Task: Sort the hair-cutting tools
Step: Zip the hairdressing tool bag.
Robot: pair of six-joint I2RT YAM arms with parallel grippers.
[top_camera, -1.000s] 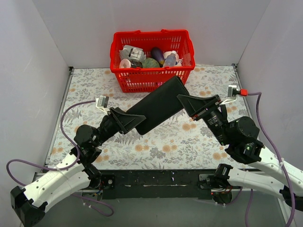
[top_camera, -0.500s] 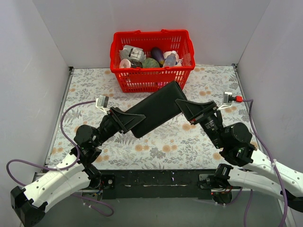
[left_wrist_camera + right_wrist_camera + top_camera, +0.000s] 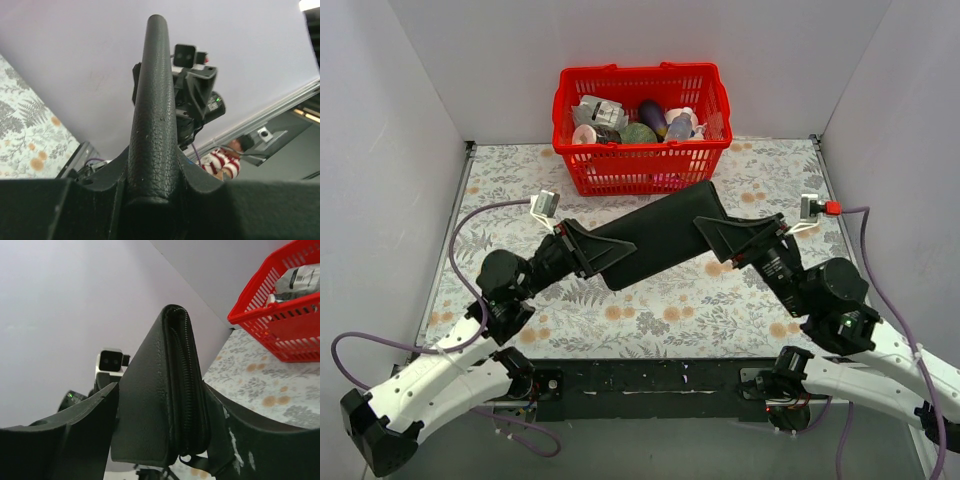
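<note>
over the last second the zipped black case point(image 3: 660, 232) has swung a bit flatter above the table point(image 3: 720, 300). the left gripper point(image 3: 603, 255) is now clamped on its near-left end, while the right gripper point(image 3: 708, 226) straddles the other end, and i cannot tell whether that one is pinching or letting go. it looks to me like a hand-over before opening, since no scissors or comb show anywhere, so sorting hasn't begun; the red basket point(image 3: 620, 165) behind holds bottles, packets, a purple eggplant-like item and a round green one.
</note>
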